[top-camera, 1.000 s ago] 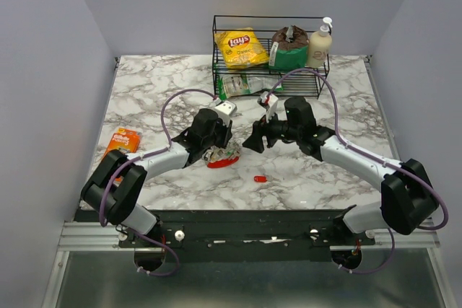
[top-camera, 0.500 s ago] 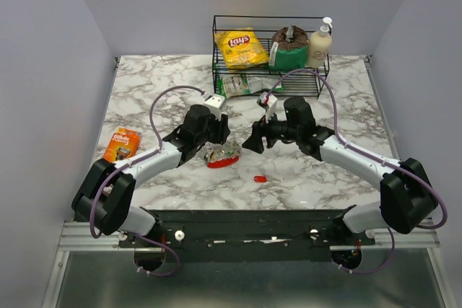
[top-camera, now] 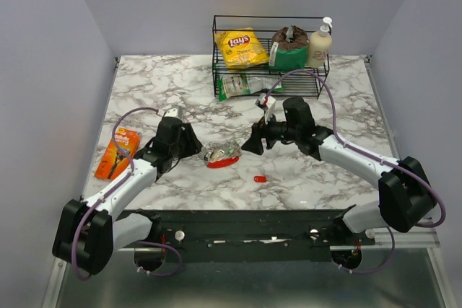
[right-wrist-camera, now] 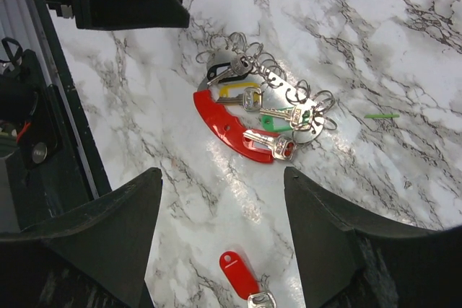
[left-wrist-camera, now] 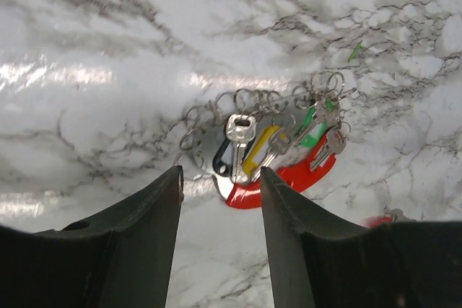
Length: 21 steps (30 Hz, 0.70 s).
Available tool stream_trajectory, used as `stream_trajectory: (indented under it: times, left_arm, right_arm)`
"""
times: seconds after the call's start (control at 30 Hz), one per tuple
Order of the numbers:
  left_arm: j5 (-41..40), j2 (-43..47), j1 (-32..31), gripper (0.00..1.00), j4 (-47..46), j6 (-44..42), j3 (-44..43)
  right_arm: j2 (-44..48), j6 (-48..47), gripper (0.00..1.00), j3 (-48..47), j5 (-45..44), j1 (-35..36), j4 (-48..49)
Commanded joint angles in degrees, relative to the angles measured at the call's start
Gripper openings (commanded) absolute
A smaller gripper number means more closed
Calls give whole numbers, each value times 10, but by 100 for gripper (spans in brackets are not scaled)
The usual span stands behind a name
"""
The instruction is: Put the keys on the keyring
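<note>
Top view with both wrist views. I am holding the left gripper (top-camera: 193, 145) low over the bench (top-camera: 339, 99), its jaws standing partly open and gripping nothing. I am keeping the right gripper (top-camera: 253, 142) spread wider and equally empty. The two are facing each other across a gap.

The keyring (right-wrist-camera: 321, 101) is lying in that gap on the marble, at 3 o'clock from the left gripper and at about 8 o'clock from the right. It is sitting among several thin rings strung along a silvery plate (right-wrist-camera: 278, 81), with a red curved strip (right-wrist-camera: 220, 129) curving under it at 6 o'clock. Neither gripper is touching the bunch.

The keys (right-wrist-camera: 289, 115), with yellow, green and black tags, are resting across the plate. I cannot tell whether they are threaded on a ring. One red-tagged key (right-wrist-camera: 237, 273) is lying alone, well apart from the bunch, at 6 o'clock from the right gripper.

An orange razor pack (top-camera: 119, 151) is lying at 9 o'clock from the left gripper. A wire rack (top-camera: 216, 48) is standing at the bench's 12 o'clock edge, carrying a chip bag (top-camera: 242, 47).
</note>
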<state>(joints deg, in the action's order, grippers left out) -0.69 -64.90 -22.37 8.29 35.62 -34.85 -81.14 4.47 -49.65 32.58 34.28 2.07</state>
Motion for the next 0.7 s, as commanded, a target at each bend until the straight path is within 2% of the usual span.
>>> stream_trajectory:
  times: [0.0,0.17,0.3,0.33,0.4,0.5,0.67]
  left_arm:
    - [2,63,32,55,95,123,31]
    - [35,92,73,52,96,203,84]
    - [104,81,101,47,0,276,151]
    - [103,74,102,44,-31,275,163]
    - [86,47,102,40,-16,243,148]
    - [59,30,102,43,10,185,120]
    - [61,-10,97,44,15,110,80]
  right_arm:
    - [-9,-4,77,-12,19,-2,7]
    - [-10,-3,77,-12,27,-2,7]
    - [-7,-4,77,-11,28,-1,7]
    - [-6,-5,77,-10,28,-2,7]
    - [-5,-4,77,-10,28,-2,7]
    - [-7,-3,77,-11,30,-2,5]
    - [-20,10,77,-24,38,-2,5]
